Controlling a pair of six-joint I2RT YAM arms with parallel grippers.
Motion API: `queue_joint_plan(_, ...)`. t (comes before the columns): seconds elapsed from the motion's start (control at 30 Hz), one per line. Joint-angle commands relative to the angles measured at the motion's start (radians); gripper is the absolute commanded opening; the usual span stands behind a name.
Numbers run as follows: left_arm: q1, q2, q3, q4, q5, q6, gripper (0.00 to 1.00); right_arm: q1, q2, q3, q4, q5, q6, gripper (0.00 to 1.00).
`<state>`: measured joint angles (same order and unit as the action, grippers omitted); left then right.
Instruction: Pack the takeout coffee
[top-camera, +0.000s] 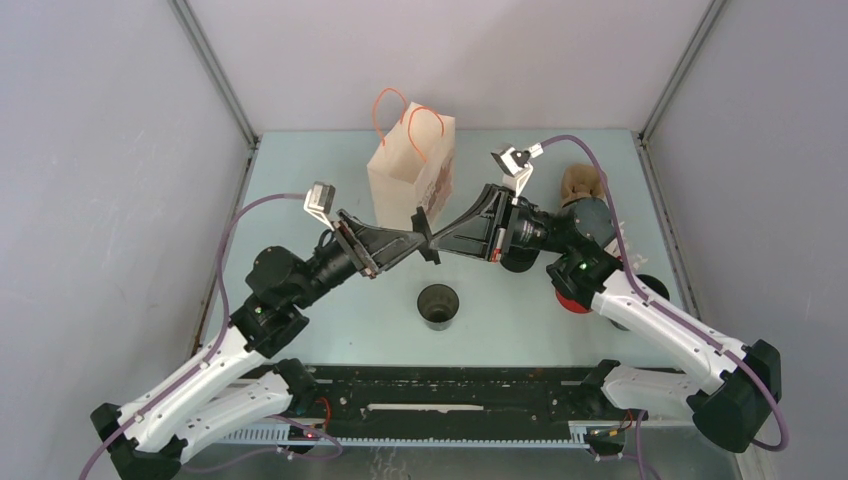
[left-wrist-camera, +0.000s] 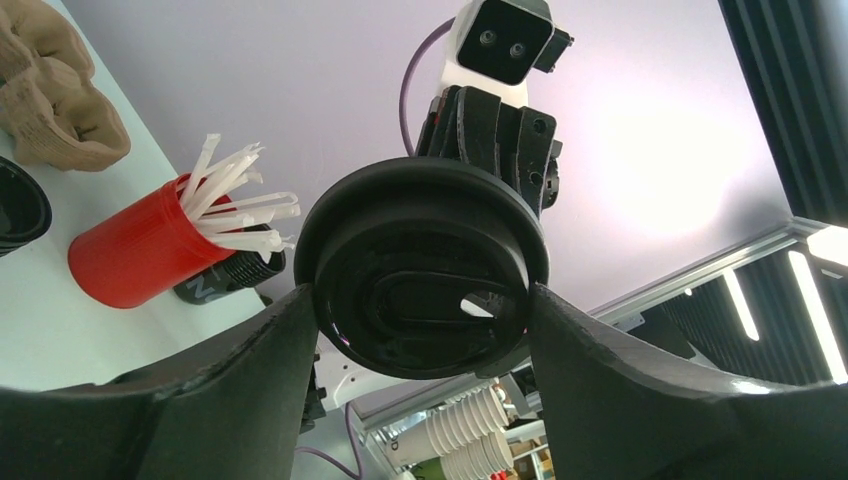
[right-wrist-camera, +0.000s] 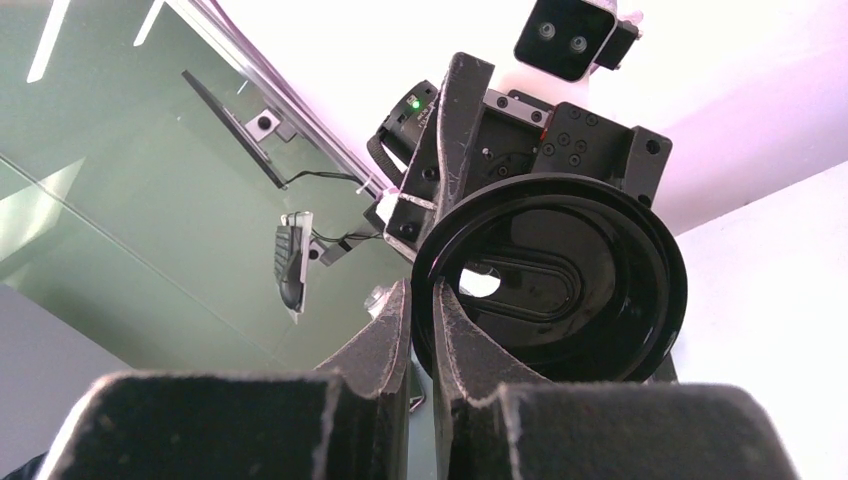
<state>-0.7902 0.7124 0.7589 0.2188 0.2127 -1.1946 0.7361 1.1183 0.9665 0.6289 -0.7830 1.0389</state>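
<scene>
Mid-frame, the right end effector pinches the rim of the black lid. The left end effector spans it wide, touching both edges. The takeout coffee stands lidless below, not yet packed.

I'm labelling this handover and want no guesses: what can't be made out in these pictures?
Left wrist view: whether the left pincer touches the black round plastic lid; its fingers cover the rim.
Top view: red plastic cup, mostly hidden under the right arm.
Top view: contents of the small black disposable cup; its inside is dark.
</scene>
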Motion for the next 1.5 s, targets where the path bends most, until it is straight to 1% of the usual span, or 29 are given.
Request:
queue_joint_plan(0.0,0.002,-0.015,0.003,0.028,-0.003,0.027,0.74,0.011,-0.013,-0.008,0.025,0.017,0.007,0.03)
queue_joint_plan(0.1,0.001,-0.012,0.013,0.011,-0.007,0.049,0.67,0.014,-0.012,-0.008,-0.008,0.021,-0.014,0.09)
queue_joint_plan(0.17,0.002,-0.01,0.028,-0.038,-0.019,0.08,0.66,0.014,-0.023,-0.008,-0.063,0.035,-0.056,0.19)
queue_joint_plan(0.2,0.002,-0.011,0.037,-0.069,-0.026,0.1,0.66,0.013,-0.033,-0.008,-0.112,0.053,-0.084,0.27)
queue_joint_plan(0.27,0.002,-0.02,0.052,-0.139,-0.048,0.144,0.65,0.0,-0.055,-0.008,-0.208,0.084,-0.138,0.47)
queue_joint_plan(0.3,0.001,-0.028,0.058,-0.176,-0.06,0.167,0.65,-0.015,-0.065,-0.008,-0.257,0.092,-0.159,0.55)
queue_joint_plan(0.33,0.002,-0.033,0.064,-0.221,-0.075,0.193,0.65,-0.031,-0.078,-0.008,-0.302,0.096,-0.182,0.62)
queue_joint_plan(0.4,0.002,-0.04,0.08,-0.32,-0.091,0.256,0.67,-0.073,-0.117,-0.008,-0.414,0.108,-0.251,0.67)
queue_joint_plan(0.47,0.0,-0.04,0.103,-0.434,-0.105,0.331,0.65,-0.125,-0.177,-0.005,-0.544,0.136,-0.355,0.68)
queue_joint_plan(0.53,-0.005,-0.026,0.132,-0.591,-0.123,0.411,0.62,-0.176,-0.248,0.013,-0.756,0.189,-0.485,0.68)
queue_joint_plan(0.57,-0.024,-0.011,0.158,-0.666,-0.158,0.455,0.6,-0.203,-0.275,0.025,-0.845,0.224,-0.547,0.67)
queue_joint_plan(0.63,-0.103,0.05,0.222,-0.832,-0.292,0.559,0.59,-0.223,-0.315,0.04,-0.987,0.309,-0.666,0.66)
queue_joint_plan(0.67,-0.146,0.095,0.256,-0.896,-0.352,0.586,0.59,-0.228,-0.329,0.04,-1.043,0.344,-0.715,0.66)
queue_joint_plan(0.7,-0.175,0.148,0.283,-0.946,-0.379,0.609,0.59,-0.23,-0.337,0.041,-1.09,0.377,-0.757,0.66)
queue_joint_plan(0.8,-0.22,0.328,0.352,-1.015,-0.396,0.654,0.59,-0.231,-0.345,0.036,-1.196,0.452,-0.837,0.66)
queue_joint_plan(0.87,-0.244,0.425,0.404,-1.043,-0.441,0.681,0.6,-0.231,-0.37,0.014,-1.211,0.485,-0.847,0.65)
queue_joint_plan(1.0,-0.252,0.582,0.46,-1.054,-0.452,0.722,0.61,-0.233,-0.447,-0.066,-1.153,0.477,-0.837,0.65)
queue_joint_plan(1.13,-0.259,0.7,0.521,-1.081,-0.473,0.756,0.62,-0.234,-0.477,-0.076,-1.187,0.542,-0.855,0.66)
queue_joint_plan(1.2,-0.264,0.743,0.551,-1.102,-0.487,0.768,0.6,-0.235,-0.493,-0.09,-1.188,0.567,-0.862,0.66)
queue_joint_plan(1.3,-0.276,0.779,0.571,-1.118,-0.507,0.776,0.6,-0.238,-0.506,-0.1,-1.192,0.586,-0.873,0.66)
queue_joint_plan(1.47,-0.282,0.804,0.593,-1.108,-0.476,0.787,0.61,-0.242,-0.502,-0.101,-1.185,0.577,-0.873,0.66)
